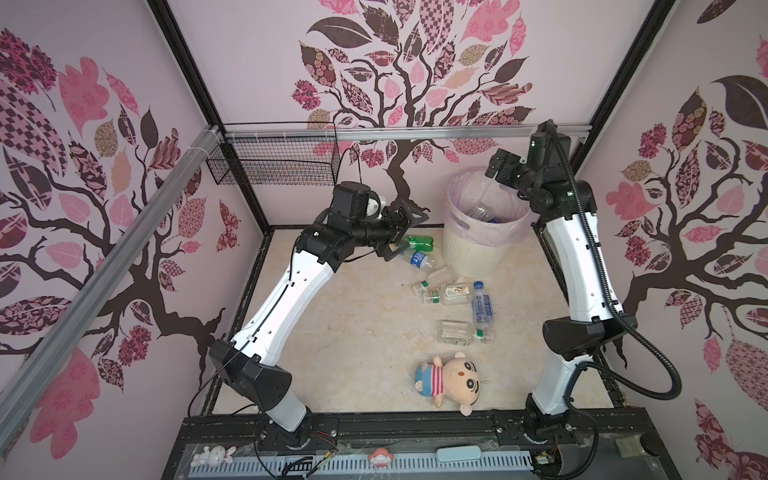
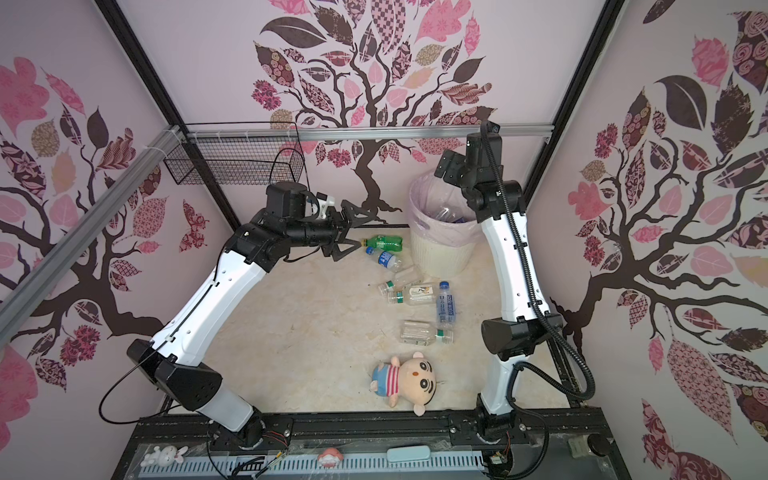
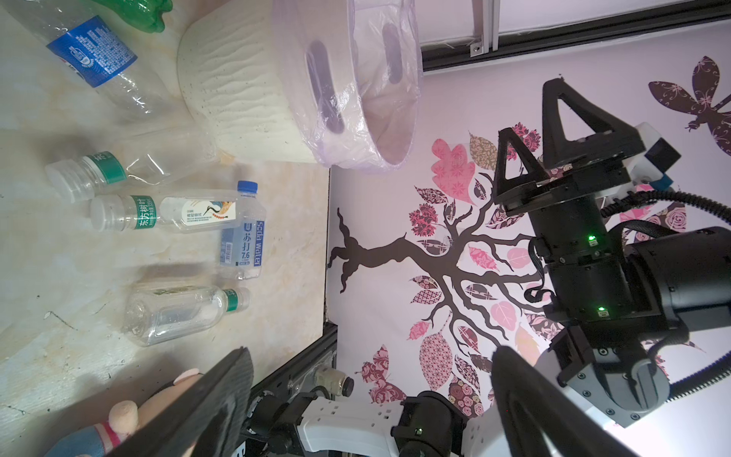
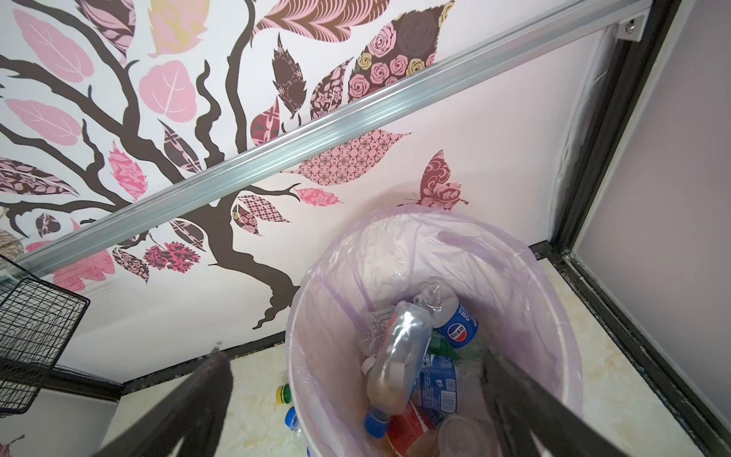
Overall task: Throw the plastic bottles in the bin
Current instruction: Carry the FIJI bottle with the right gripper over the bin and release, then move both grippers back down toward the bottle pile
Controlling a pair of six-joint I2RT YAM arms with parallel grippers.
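While the right fingers (image 1: 494, 164) hang wide and empty above the bin (image 1: 469, 253) in a top view, set for dropping, the left fingers (image 1: 405, 210) gape high above the desk. Left wrist view: plastic bottles (image 3: 178, 312) lie loose on the desk (image 3: 59, 257) beside the bin. Right wrist view: more (image 4: 399, 348) are piled inside.
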